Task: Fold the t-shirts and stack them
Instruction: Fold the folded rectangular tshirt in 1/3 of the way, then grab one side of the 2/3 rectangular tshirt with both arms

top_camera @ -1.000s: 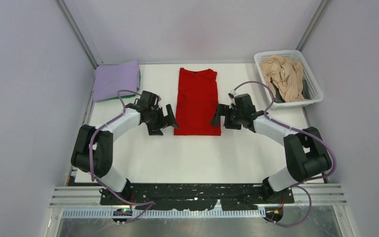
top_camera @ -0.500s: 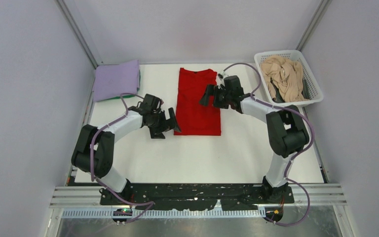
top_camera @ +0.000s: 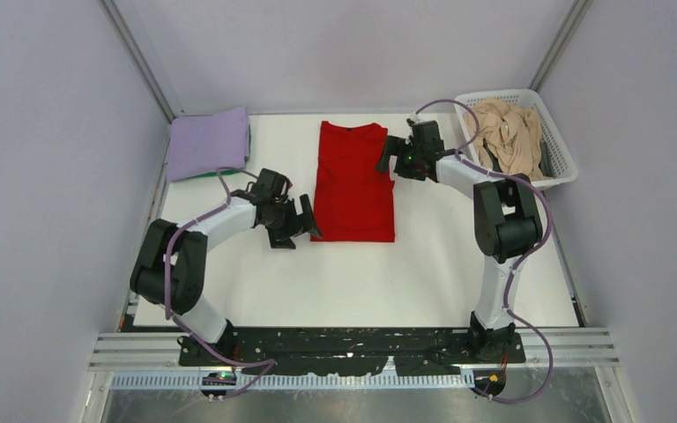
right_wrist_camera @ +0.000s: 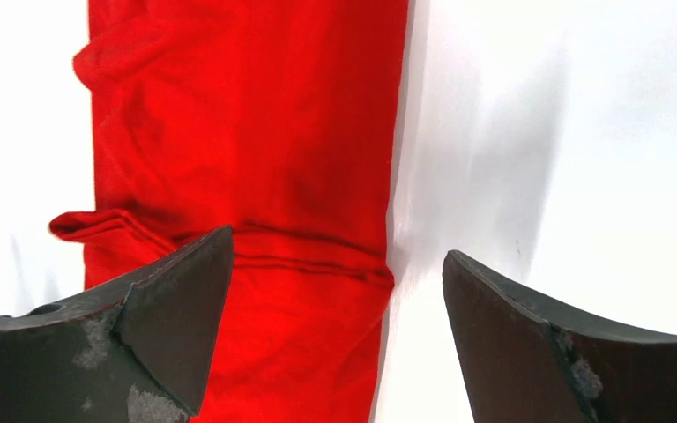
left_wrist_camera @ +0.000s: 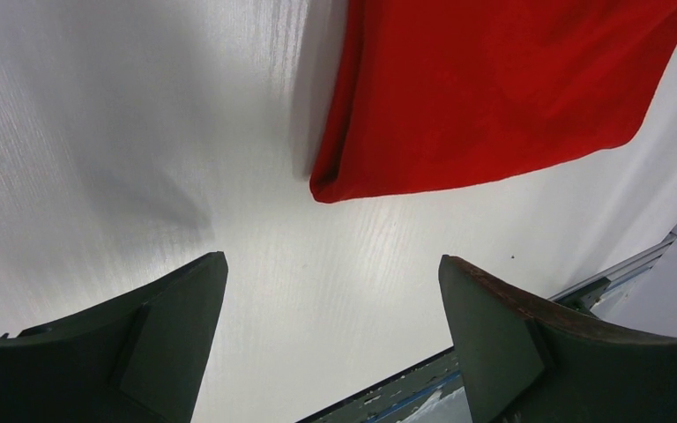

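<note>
At the far left of the counter (top_camera: 361, 273), the lavender t-shirt (top_camera: 208, 141) lies folded on top of the green t-shirt (top_camera: 201, 176), of which only a sliver shows. That makes a stack of two.

Left claw (top_camera: 309, 221): open and empty, and it has barely shifted over the last second. It sits low, just beside the near-left corner of the red t-shirt (top_camera: 353, 185). In the wrist view that corner lies ahead of the gap between the fingers, close to them but apart.

The red t-shirt lies mid-counter as a long narrow strip, collar toward the far wall and hem toward the arms, with its sides already turned in.

Right claw (top_camera: 387, 160): this is the change. A second ago it stood by the near-right corner of the strip, level with the left claw. It has now swung to the far end and sits at the right edge, near the shoulder. It is open and holds nothing. In the wrist view the shirt's right edge runs up between the fingers, one finger over red cloth and the other over bare counter (whether they touch the cloth cannot be told).

Judgement: the claws no longer mirror each other. One is at the hem and one near the collar, which suits an end-to-end fold, though no grip is taken yet.

At far right, the white basket (top_camera: 566, 173) holds the beige t-shirt (top_camera: 507, 132), crumpled and unfolded. At least two garments remain to be stacked.
</note>
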### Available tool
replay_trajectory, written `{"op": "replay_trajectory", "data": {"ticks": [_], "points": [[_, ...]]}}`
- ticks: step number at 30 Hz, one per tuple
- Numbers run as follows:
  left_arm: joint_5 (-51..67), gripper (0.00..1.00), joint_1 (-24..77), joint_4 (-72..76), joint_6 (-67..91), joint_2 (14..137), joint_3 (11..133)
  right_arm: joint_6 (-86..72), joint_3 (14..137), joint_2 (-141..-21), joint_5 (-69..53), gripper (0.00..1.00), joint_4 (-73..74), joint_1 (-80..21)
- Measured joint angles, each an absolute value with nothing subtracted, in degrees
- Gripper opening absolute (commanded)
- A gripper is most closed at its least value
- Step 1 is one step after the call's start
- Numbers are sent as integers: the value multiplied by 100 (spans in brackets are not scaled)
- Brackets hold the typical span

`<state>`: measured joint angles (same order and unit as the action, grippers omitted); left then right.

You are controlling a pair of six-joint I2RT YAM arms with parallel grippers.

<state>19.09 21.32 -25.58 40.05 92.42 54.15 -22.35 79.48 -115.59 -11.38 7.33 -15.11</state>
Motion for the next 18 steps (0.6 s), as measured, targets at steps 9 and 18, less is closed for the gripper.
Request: {"op": "replay_trajectory", "data": {"ticks": [9,18], "points": [[1949,62,2132,-2539,4058,9690,5474,-2078,6753,-9389,-659,96,838,-1498],[2040,42,2132,-2381,4180,10099,5815,-2088,5085,-8626,-921,100,1085,-1485]]}}
